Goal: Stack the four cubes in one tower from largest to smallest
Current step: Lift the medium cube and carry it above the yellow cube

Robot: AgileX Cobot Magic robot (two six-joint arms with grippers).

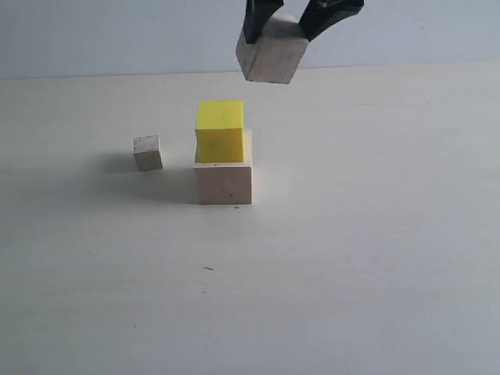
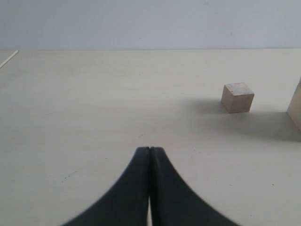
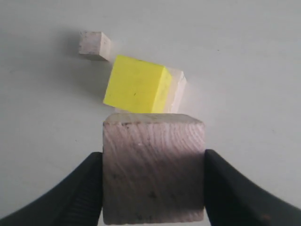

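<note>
The large pale wood cube [image 1: 224, 181] rests on the table with the yellow cube [image 1: 219, 130] stacked on top of it. High above and to the right of them hangs the medium wood cube [image 1: 270, 57], gripped on two sides by my right gripper [image 1: 281, 31]. The right wrist view shows that cube [image 3: 153, 169] between the black fingers [image 3: 89, 188], with the yellow cube [image 3: 136, 84] below. The tiny wood cube [image 1: 148, 152] sits on the table left of the stack, also seen as the tiny cube [image 2: 237, 97]. My left gripper [image 2: 149, 149] is shut and empty, well above the table.
The pale table [image 1: 351, 258] stretches all around the stack. A light wall [image 1: 117, 35] runs along the back. An edge of the large cube [image 2: 296, 106] shows at the side of the left wrist view.
</note>
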